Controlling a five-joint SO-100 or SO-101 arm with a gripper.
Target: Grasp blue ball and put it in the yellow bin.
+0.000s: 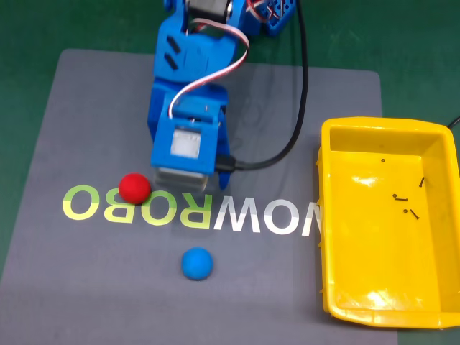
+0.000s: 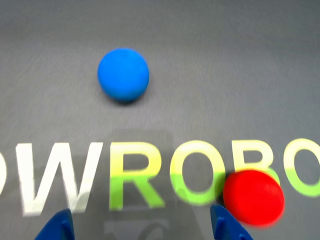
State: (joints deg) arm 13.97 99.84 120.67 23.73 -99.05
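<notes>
Fixed view first: the blue arm [image 1: 188, 86] reaches down from twelve o'clock over the grey mat [image 1: 86, 129] on the green table [image 1: 29, 29], and the blue ball [image 1: 196, 263] sits alone on the mat at six o'clock of the arm's head. The red ball [image 1: 134, 187] lies at the head's eight o'clock, on the ROBO lettering [image 1: 136, 205]. The yellow bin [image 1: 327, 187] stands off at three o'clock, well apart from the blue ball, a few dark screws [image 1: 404, 201] inside. Wrist view now: the gripper [image 2: 144, 227] is spread wide, grasping nothing, two blue tips at the bottom edge. Blue ball [image 2: 123, 74] at eleven o'clock, well ahead; red ball [image 2: 253, 197] just beside the right-hand tip.
</notes>
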